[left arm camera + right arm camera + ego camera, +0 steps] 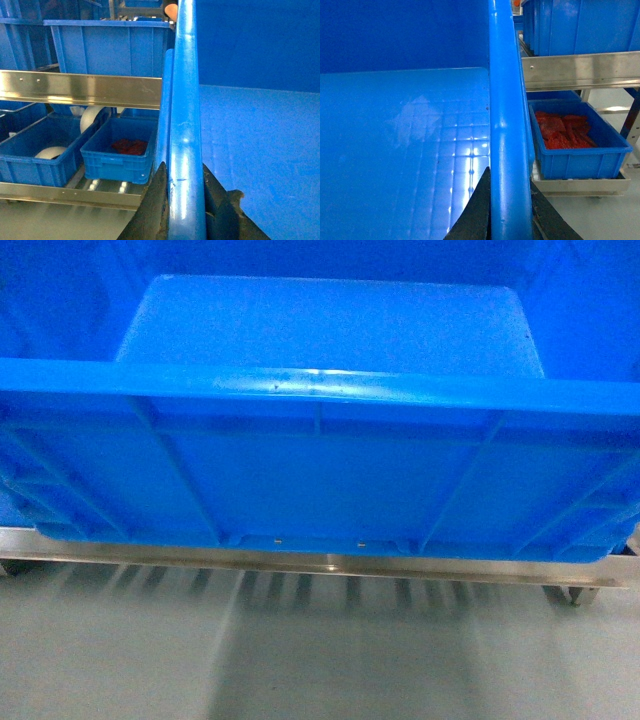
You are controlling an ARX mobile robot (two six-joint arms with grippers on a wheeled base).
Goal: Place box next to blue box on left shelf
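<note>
The box, a large bright-blue ribbed crate, fills the head view, its empty inside bottom showing. My left gripper is shut on its left rim, one finger on each side. My right gripper is shut on the right rim the same way. Neither gripper shows in the head view. A silvery rail of the left shelf runs just under the crate's near wall. Left of the crate, another blue box stands on an upper metal level.
On the lower roller deck to the left sit small blue trays, one holding red parts, others white items. On the right, a tray of red parts rests low, with blue bins above a metal rail. Grey floor lies in front.
</note>
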